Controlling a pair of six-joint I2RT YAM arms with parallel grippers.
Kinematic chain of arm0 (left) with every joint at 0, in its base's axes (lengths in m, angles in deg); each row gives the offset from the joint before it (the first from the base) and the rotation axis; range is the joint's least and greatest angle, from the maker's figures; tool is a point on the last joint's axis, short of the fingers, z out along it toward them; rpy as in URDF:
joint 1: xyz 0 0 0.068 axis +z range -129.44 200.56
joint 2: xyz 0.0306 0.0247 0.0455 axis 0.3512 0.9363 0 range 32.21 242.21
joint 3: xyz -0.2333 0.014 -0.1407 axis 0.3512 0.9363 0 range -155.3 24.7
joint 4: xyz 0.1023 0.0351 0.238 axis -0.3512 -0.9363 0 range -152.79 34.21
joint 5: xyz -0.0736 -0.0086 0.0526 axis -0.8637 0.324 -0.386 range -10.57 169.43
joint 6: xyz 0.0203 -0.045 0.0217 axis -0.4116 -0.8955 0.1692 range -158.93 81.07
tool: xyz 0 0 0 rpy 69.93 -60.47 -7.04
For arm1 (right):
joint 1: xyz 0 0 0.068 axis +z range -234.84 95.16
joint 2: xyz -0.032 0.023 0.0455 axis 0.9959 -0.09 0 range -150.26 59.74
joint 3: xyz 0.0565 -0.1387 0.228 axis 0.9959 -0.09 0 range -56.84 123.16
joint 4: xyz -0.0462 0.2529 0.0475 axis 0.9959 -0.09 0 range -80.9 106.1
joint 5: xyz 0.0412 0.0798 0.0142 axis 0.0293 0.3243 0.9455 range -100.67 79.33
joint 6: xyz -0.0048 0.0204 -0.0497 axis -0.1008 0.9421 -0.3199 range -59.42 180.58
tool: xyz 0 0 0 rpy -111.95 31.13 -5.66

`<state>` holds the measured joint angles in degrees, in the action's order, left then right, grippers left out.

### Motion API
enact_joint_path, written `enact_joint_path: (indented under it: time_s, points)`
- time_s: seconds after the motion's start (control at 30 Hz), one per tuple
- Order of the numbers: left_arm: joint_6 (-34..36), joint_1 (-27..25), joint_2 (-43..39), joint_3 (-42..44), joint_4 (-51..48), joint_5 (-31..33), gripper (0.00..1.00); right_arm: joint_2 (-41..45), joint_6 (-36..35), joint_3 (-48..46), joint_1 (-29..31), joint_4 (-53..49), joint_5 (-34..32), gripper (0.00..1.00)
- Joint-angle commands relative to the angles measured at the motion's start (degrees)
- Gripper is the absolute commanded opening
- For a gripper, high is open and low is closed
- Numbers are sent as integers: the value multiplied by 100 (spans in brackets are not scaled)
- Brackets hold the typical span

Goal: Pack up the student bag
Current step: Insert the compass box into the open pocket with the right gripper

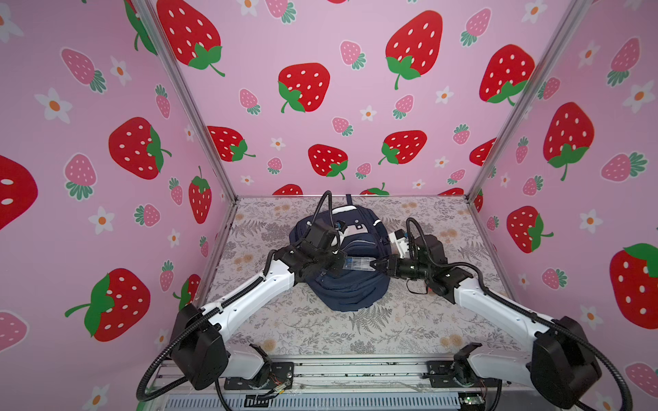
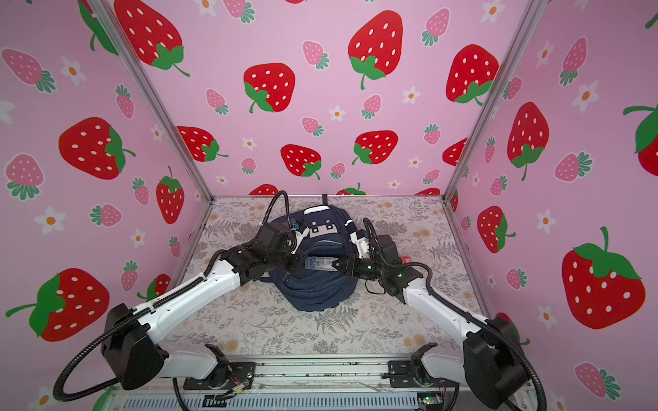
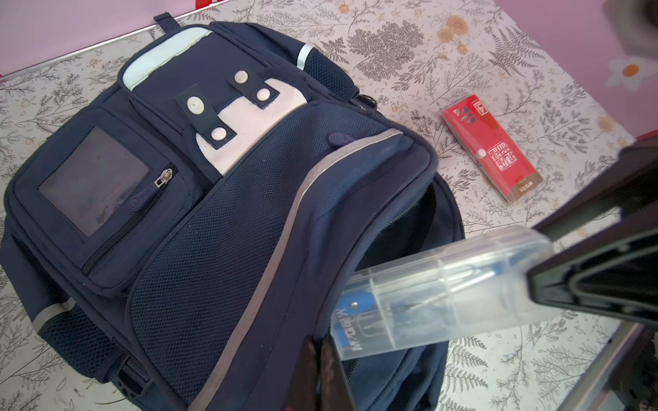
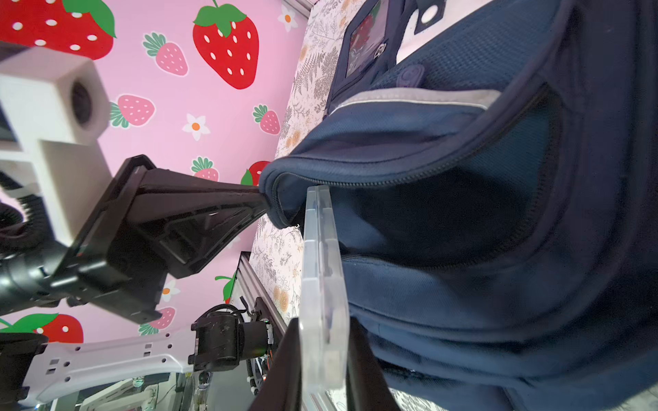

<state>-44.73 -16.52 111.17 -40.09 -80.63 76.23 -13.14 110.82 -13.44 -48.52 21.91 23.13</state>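
Insertion step: left gripper (image 4: 264, 201) clamps pocket rim of student bag (image 3: 213, 231); right gripper (image 1: 374, 265), at 3 o'clock, clamps clear case (image 3: 427, 295). Next, push it inside.

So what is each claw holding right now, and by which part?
The right claw grips the clear plastic case by one short end. The left claw pinches the student bag by the fabric rim of its open pocket.

Over the student bag (image 2: 313, 290), the right end effector (image 2: 335, 265) grips a clear plastic case (image 2: 318, 263) beside the left end effector (image 2: 299, 265).
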Motion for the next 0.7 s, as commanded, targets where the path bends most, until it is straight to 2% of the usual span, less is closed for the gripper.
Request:
enact_joint_path:
  time_s: [0.0, 0.5, 0.6, 0.67]
  points:
    - [35, 34, -258, 32, 339, -394, 0, -330, 243, 277, 149, 449, -192, 8]
    - [-7, 164, -513, 389, 586, -908, 0, -1512, 698, 676, 409, 1015, -695, 14]
    - [22, 161, -552, 415, 572, -892, 0, -1677, 724, 807, 429, 994, -831, 22]
    - [20, 171, -557, 423, 532, -812, 0, -1776, 751, 879, 427, 923, -957, 34]
